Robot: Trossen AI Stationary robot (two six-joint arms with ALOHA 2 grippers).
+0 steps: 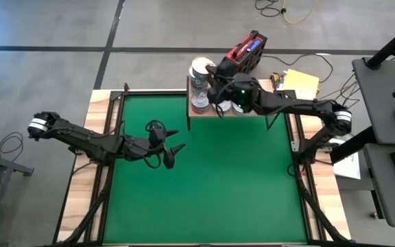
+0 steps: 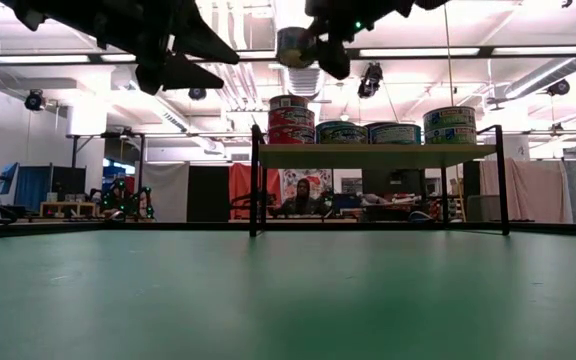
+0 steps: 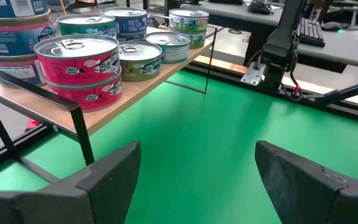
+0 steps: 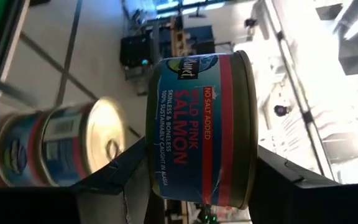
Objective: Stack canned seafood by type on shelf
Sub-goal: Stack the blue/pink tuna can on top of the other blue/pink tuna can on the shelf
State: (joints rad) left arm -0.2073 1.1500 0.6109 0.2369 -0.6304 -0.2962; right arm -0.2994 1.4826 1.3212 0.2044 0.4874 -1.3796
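I've got the R gripper (image 2: 308,45) clamped on a pink salmon can (image 4: 201,127), held in the air above the shelf (image 2: 373,156), near its L end. Below and just to the side sits the pink salmon stack (image 2: 291,120), so the drop is basically straight down; can axis looks upright in low view. L gripper (image 1: 172,147) waits over the green mat (image 1: 204,192), fingers apart, farther off. Can't tell exact alignment w/ stack; R arm hides the cans from above.

We see bright, even light from ceiling strip lamps (image 2: 28,58), which glare white in the low view. The near mat (image 2: 288,300) there is blurred, and shadows stay faint.
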